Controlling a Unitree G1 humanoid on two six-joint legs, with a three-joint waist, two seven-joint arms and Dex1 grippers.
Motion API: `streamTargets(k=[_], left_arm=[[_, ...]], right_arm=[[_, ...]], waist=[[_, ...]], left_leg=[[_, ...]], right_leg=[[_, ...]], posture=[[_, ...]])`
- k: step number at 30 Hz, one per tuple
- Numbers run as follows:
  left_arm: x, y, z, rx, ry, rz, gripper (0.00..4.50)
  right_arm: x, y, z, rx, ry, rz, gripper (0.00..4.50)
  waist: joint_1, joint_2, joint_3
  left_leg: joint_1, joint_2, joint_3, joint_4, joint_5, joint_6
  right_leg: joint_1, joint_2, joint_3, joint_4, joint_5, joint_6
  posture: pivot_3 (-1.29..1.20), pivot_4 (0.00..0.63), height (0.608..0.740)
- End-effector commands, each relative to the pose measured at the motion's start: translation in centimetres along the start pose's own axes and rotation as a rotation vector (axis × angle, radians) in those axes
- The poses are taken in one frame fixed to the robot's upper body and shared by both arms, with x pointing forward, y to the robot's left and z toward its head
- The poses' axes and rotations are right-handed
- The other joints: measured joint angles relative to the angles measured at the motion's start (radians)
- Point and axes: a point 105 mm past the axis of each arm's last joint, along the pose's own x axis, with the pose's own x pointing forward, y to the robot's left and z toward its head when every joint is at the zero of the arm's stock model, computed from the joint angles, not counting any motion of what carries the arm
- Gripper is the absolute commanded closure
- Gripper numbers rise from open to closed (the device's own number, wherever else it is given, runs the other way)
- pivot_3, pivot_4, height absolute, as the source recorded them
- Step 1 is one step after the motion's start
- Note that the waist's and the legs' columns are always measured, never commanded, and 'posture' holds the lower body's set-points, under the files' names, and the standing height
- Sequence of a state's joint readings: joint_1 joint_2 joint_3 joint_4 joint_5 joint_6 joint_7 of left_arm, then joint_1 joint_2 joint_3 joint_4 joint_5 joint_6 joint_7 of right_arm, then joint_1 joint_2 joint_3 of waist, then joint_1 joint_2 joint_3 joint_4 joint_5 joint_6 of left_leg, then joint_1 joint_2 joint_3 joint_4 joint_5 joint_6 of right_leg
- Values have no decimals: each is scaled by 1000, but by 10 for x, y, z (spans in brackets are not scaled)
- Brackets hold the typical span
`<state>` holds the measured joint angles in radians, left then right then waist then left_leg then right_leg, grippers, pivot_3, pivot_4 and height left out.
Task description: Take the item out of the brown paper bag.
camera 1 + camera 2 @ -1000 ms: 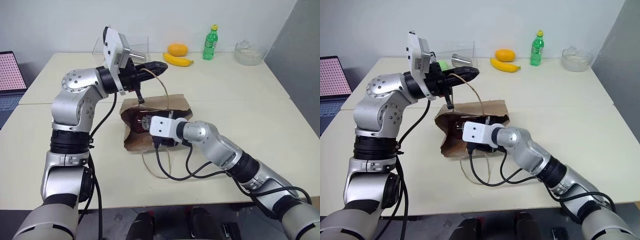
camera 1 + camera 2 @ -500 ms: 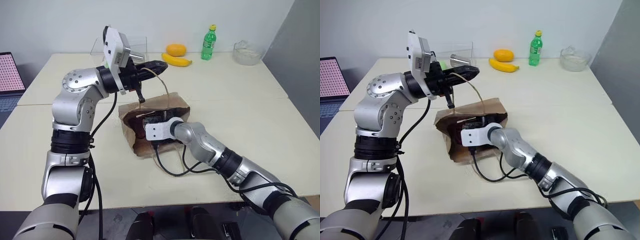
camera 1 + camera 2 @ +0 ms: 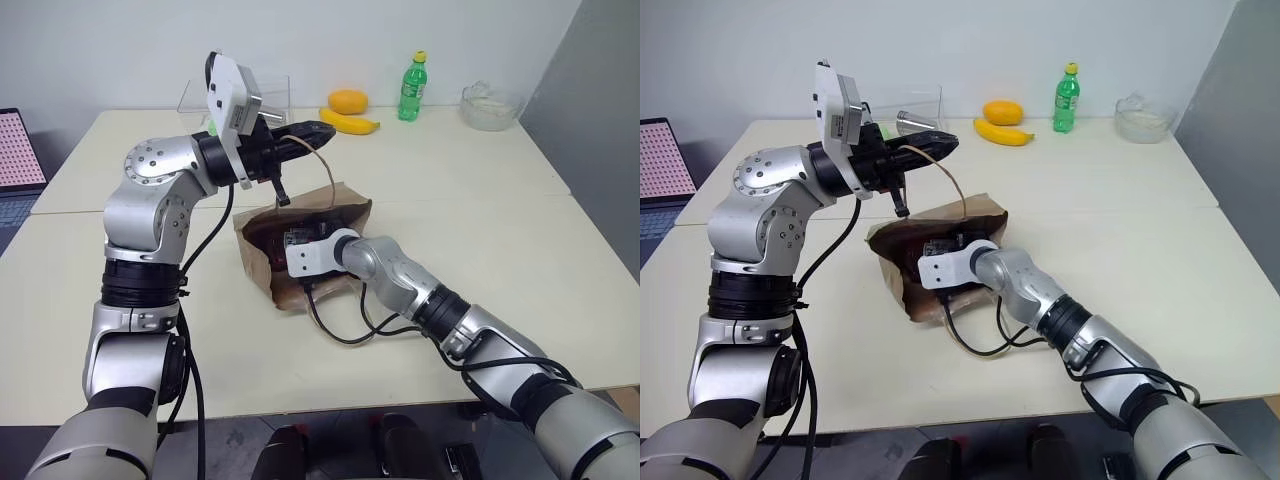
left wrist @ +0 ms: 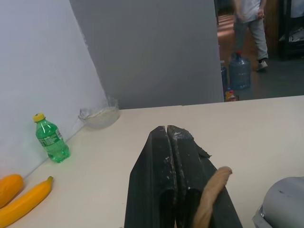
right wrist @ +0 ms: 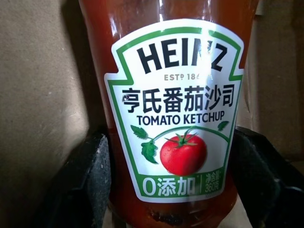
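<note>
Left arm is raised with the elbow bent, forearm reaching across toward the middle; I see the left pincer (image 3: 322, 130) closed flat, fingers pressed together, with one tan loop handle (image 3: 322, 170) of the paper bag (image 3: 262, 268) pinched in it and lifted above the bag. The bag lies on its side on the counter (image 3: 480, 230), mouth open toward me, its upper edge pulled up by that handle. Right arm stretches low and forward from the right, wrist angled down and to the left, and the right pincer (image 5: 172, 178) is pushed into the bag's mouth. From the right wrist camera the ketchup bottle (image 5: 173, 114) stands between the two black fingers (image 5: 90, 173), one on each side of its lower body, jaws spread wide; I cannot tell whether they press on it. The bottle is inside the bag. At the far edge of the counter sit a banana (image 3: 351, 122), an orange fruit (image 3: 348, 101), a green soda bottle (image 3: 410, 88) and a clear bowl (image 3: 489, 106).
</note>
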<state>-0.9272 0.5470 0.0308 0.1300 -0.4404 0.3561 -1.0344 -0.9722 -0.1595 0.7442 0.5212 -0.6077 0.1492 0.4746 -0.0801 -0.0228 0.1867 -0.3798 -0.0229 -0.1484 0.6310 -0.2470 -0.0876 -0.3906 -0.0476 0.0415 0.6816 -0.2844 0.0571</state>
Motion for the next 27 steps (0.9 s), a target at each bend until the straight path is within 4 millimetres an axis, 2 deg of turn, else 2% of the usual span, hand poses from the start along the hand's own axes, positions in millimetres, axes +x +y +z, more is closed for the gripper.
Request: streamTargets(k=[1,6,15,18,21,25,27], left_arm=[[-4,7,9,56,-14,30,4500],[-6,12,2,62,0,54,4500],[-5,24,-3,91,12,101,4500],[-2,28,-4,107,11,112,4500],[1,32,-4,126,10,117,4500],[5,36,-7,136,20,129,4500],[5,38,-10,138,34,140,4500]], right_arm=[[-4,-3,-1,43,-15,2,1372],[-23,-18,19,134,-127,-20,1373],[-68,-24,34,227,-292,96,1374],[-80,-31,43,259,-368,129,1374],[-95,-38,55,307,-493,181,1374],[-127,-56,79,469,-737,230,1374],[-137,-67,82,542,-792,232,1374]], waist=[[0,0,0],[0,0,0],[-1,0,0],[-1,0,0],[-1,0,0],[-2,0,0],[-2,0,0]], left_leg=[[0,0,0,0,0,0],[-1,0,0,0,0,0],[-5,0,0,0,0,0],[-5,0,0,0,0,0],[-5,0,0,0,0,0],[-6,0,0,0,0,0],[-6,0,0,-1,0,0]], right_leg=[[0,0,0,0,0,0],[-1,0,0,-1,0,0],[-5,0,0,-1,0,0],[-5,0,0,-1,0,0],[-5,0,0,-1,0,0],[-6,0,0,-1,0,0],[-6,0,0,-1,0,0]], posture=[[0,150,740],[0,150,740],[0,150,740],[0,150,740],[0,150,740],[0,150,740],[0,150,740]])
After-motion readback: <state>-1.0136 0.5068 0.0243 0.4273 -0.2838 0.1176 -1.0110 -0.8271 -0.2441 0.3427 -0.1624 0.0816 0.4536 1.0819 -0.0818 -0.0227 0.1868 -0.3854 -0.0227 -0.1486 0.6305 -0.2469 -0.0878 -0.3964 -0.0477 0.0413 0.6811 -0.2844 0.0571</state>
